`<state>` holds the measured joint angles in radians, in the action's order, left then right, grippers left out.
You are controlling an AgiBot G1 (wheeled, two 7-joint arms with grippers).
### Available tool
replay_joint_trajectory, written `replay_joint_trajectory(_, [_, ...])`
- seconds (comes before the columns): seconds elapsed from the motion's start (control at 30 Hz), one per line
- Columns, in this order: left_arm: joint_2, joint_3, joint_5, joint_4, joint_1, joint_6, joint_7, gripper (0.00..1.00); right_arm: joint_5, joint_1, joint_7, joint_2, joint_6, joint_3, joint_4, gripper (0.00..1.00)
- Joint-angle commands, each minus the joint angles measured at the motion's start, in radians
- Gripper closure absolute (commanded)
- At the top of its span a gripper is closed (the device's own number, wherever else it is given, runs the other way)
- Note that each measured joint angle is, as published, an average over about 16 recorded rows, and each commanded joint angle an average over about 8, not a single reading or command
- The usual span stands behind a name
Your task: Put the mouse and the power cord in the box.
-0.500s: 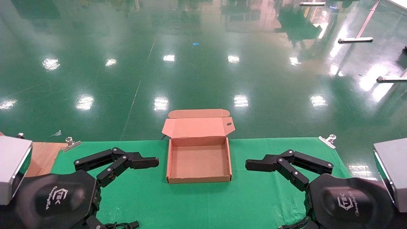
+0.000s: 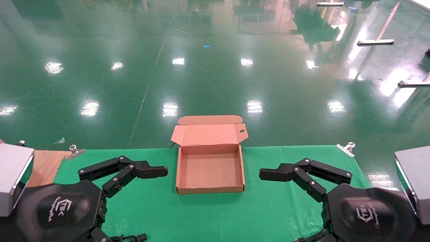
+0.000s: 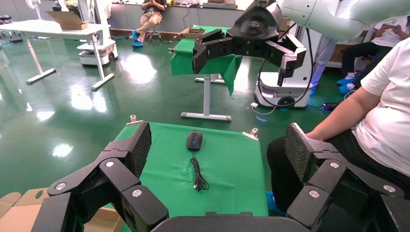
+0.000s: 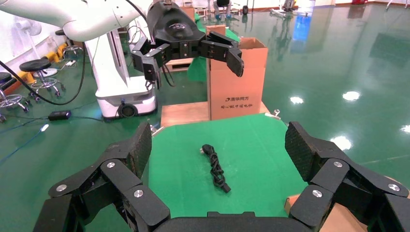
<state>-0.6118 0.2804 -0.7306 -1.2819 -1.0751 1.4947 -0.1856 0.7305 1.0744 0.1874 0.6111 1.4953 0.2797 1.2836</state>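
The brown box (image 2: 181,169) lies open at the table's middle, lid folded back, nothing inside. My left gripper (image 2: 158,171) hovers left of it and my right gripper (image 2: 268,174) right of it, both open and holding nothing. In the left wrist view the black mouse (image 3: 194,140) rests on the green cloth with its thin cable (image 3: 198,176) bunched beside it, well beyond my left gripper (image 3: 217,145). The right wrist view has the bundled power cord (image 4: 216,169) lying on the cloth ahead of my right gripper (image 4: 217,145). Part of the cord (image 2: 131,238) shows in the head view.
Metal clips (image 2: 74,151) (image 2: 347,148) pin the green cloth at the far corners. A wooden board (image 2: 45,164) and a tall cardboard carton (image 4: 237,79) stand off the table's left end. A seated person (image 3: 377,111) is close to the right end.
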Motion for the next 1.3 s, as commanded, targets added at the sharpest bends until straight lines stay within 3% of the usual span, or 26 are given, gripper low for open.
replay_joint_trajectory(0.03, [0.0, 0.0, 0.0, 0.0, 0.0, 0.0, 0.0, 0.0, 0.0, 0.0, 0.0, 0.0, 0.0, 0.0, 0.0, 0.0])
replay_joint_trajectory(1.3, [0.0, 0.0, 0.0, 0.0, 0.0, 0.0, 0.0, 0.0, 0.0, 0.0, 0.0, 0.0, 0.0, 0.0, 0.0, 0.0])
